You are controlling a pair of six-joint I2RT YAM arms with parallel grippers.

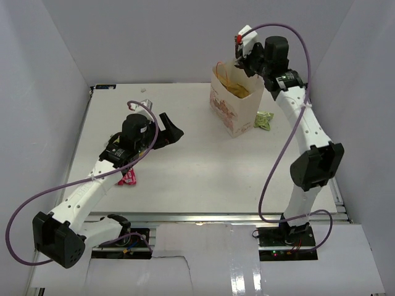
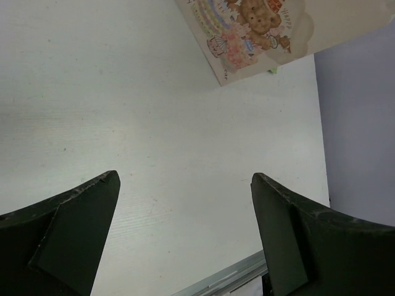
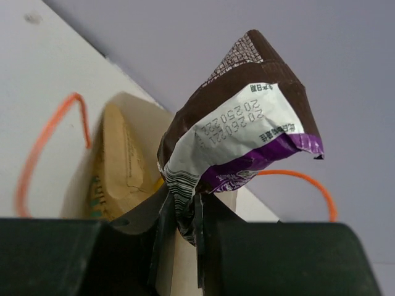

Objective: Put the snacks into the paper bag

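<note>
The paper bag (image 1: 229,106) stands upright at the back right of the table, printed with a bear picture (image 2: 259,24). My right gripper (image 1: 245,63) hovers over its open mouth, shut (image 3: 185,209) on a dark-brown packet (image 3: 241,129) with a white and purple back. Below it, a tan pouch (image 3: 120,160) sits inside the bag between the orange handles (image 3: 46,142). A pink packet (image 1: 128,177) lies under my left arm. A light-green packet (image 1: 264,120) lies just right of the bag. My left gripper (image 1: 173,128) is open and holds nothing (image 2: 185,179), above bare table left of the bag.
The white table (image 1: 185,166) is enclosed by grey walls on the left, back and right. Its metal front rail (image 2: 228,277) shows below my left fingers. Purple cables loop from both arms.
</note>
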